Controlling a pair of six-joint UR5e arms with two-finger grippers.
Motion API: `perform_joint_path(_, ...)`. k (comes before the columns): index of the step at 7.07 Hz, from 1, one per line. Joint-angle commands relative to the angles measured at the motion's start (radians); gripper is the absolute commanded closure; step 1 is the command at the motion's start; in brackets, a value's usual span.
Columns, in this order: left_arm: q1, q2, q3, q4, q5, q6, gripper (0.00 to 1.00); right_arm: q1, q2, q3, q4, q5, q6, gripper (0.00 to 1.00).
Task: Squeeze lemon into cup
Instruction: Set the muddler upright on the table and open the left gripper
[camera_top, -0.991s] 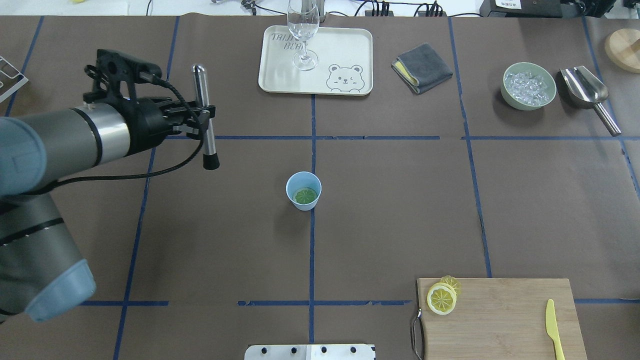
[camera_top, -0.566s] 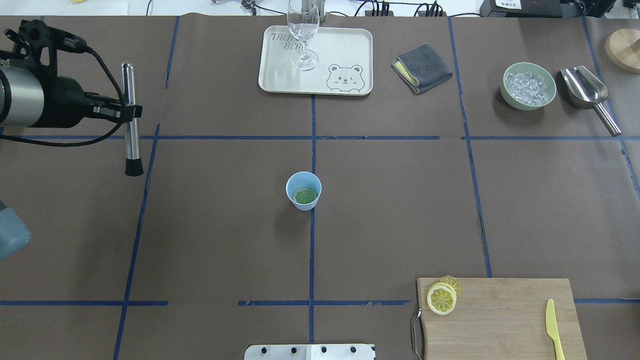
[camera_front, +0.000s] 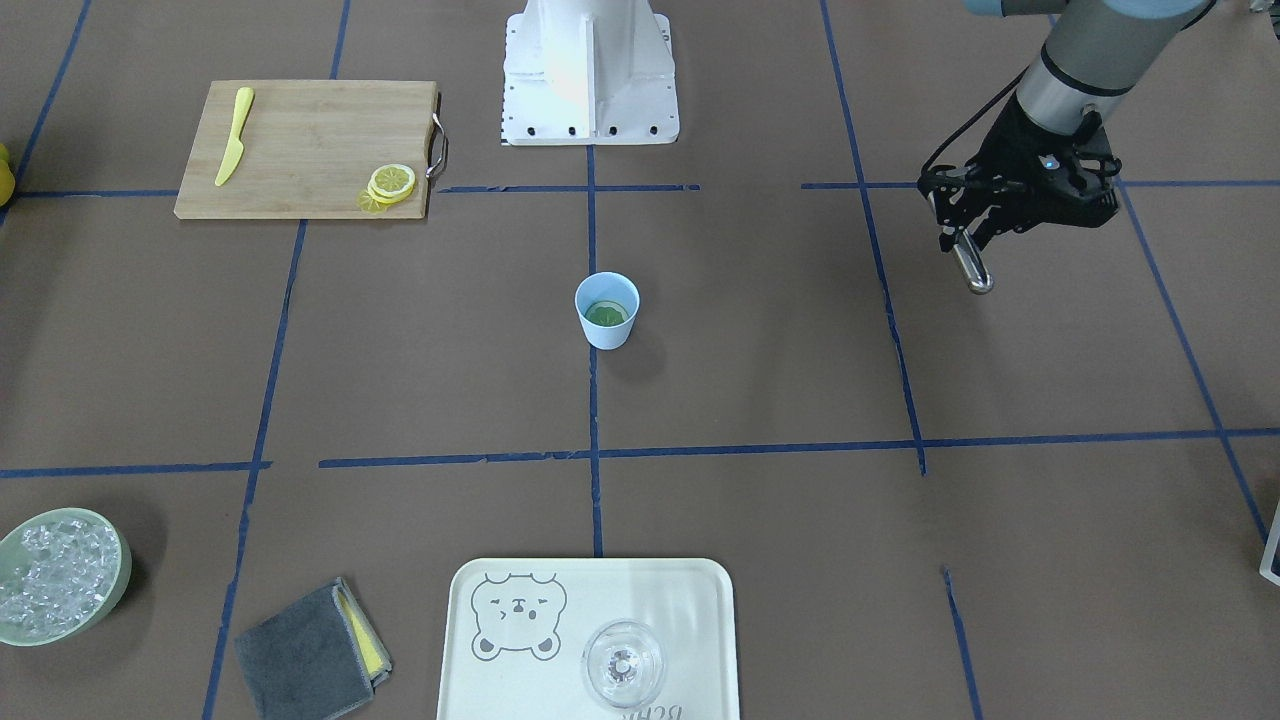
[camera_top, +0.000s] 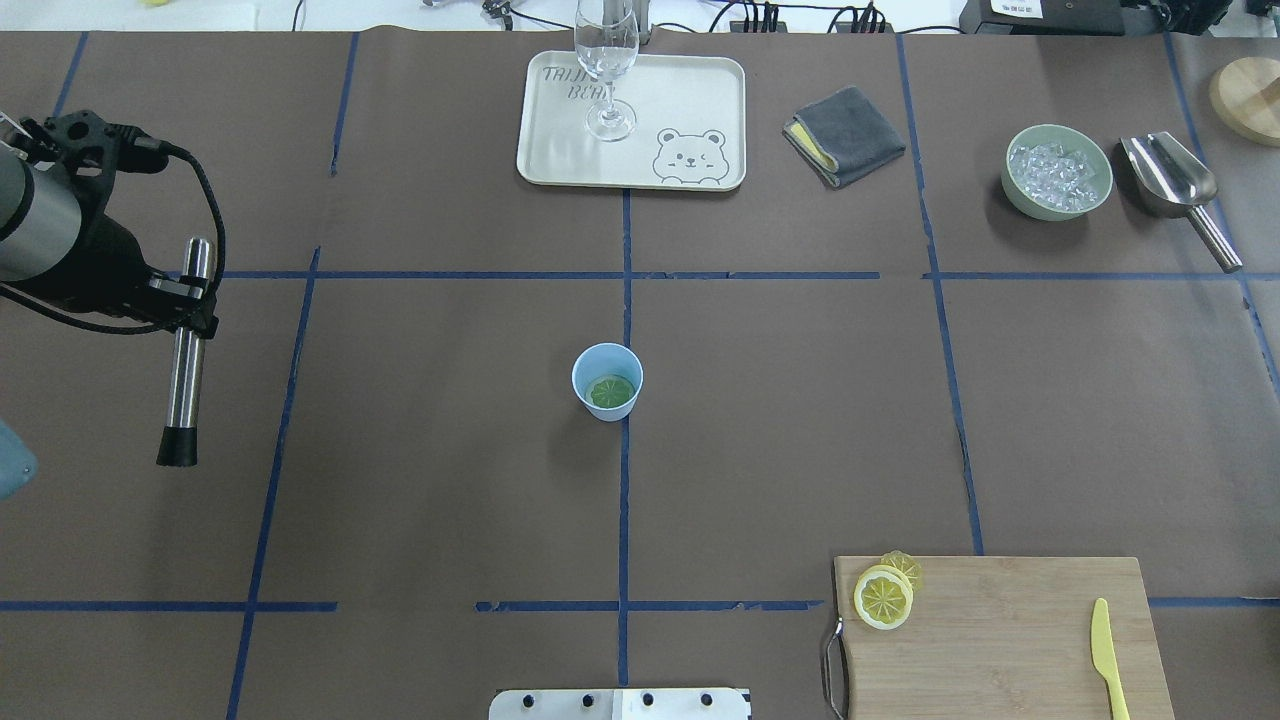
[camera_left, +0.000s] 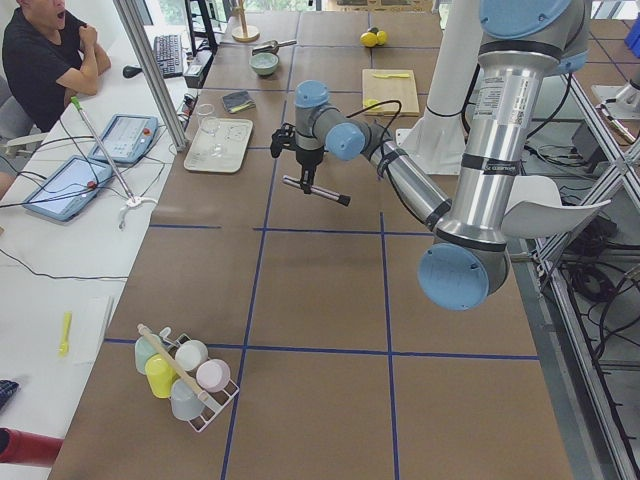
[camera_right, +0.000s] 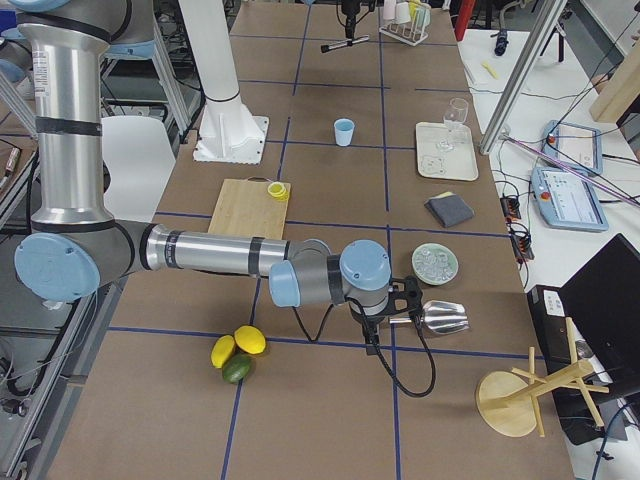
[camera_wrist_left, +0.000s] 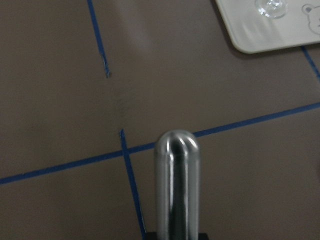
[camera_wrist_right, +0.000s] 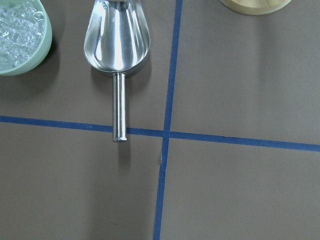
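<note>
The left tool (camera_top: 190, 292) clamps a steel muddler (camera_top: 183, 390) near the desk's left edge; swinging its long end back carelessly could topple the cup (camera_top: 577, 372).

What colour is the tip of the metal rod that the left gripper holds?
Black cap on a shiny silver rod; the overhead exterior view shows it best.

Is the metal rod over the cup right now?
No, the left gripper holds the metal rod far off to the side of the cup.
</note>
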Motion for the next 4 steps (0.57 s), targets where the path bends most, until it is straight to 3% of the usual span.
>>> perform_joint_path(1,0.0,-0.001,0.125,0.074,-0.164,0.079,1.0,-0.001,0.001,0.012,0.0,-0.001,-0.001,0.0)
perform_joint_path(4,0.005,-0.03,0.3,0.054,-0.167,0.155,1.0,-0.002,0.001,0.048,0.0,-0.004,0.0,0.0)
